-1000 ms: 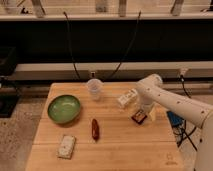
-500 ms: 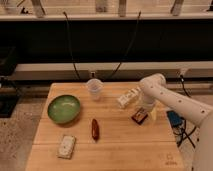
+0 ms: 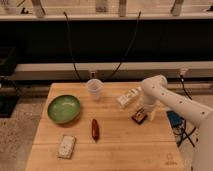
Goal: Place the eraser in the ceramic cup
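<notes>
The eraser (image 3: pixel 139 118), a small dark block with an orange-brown top, lies on the wooden table (image 3: pixel 120 150) at the right. My gripper (image 3: pixel 145 111) hangs from the white arm (image 3: pixel 170 102) straight above the eraser, at or just touching its far right side. The ceramic cup (image 3: pixel 94 88), pale and small, stands upright near the table's back edge, well left of the gripper. Nothing shows inside the cup.
A white oblong pack (image 3: pixel 128 97) lies just left of the gripper, between it and the cup. A wide green bowl (image 3: pixel 64 108) sits at the left. A dark red oblong object (image 3: pixel 94 129) lies mid-table. A pale speckled block (image 3: pixel 66 146) is front left.
The arm has shifted only slightly over the eraser. The eraser and the other objects have not moved.
</notes>
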`<move>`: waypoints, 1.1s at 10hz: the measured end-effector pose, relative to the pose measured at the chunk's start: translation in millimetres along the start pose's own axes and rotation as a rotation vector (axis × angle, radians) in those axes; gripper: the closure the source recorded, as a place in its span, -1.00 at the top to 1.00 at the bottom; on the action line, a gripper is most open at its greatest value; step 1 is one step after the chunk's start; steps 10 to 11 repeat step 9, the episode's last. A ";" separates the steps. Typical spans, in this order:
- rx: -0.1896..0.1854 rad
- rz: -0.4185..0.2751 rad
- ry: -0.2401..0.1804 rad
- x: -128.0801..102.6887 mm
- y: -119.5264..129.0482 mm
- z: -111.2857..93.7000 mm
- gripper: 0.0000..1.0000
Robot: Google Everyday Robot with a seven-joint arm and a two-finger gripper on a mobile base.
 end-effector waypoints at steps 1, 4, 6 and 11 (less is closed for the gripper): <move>0.000 -0.002 0.001 -0.1 -0.7 -0.6 -0.89; 0.001 -0.008 0.003 -1.3 -0.4 -2.4 -1.00; 0.037 -0.036 0.019 -8.1 -2.8 -21.3 -1.00; 0.110 -0.110 0.069 -21.0 -17.8 -57.4 -1.00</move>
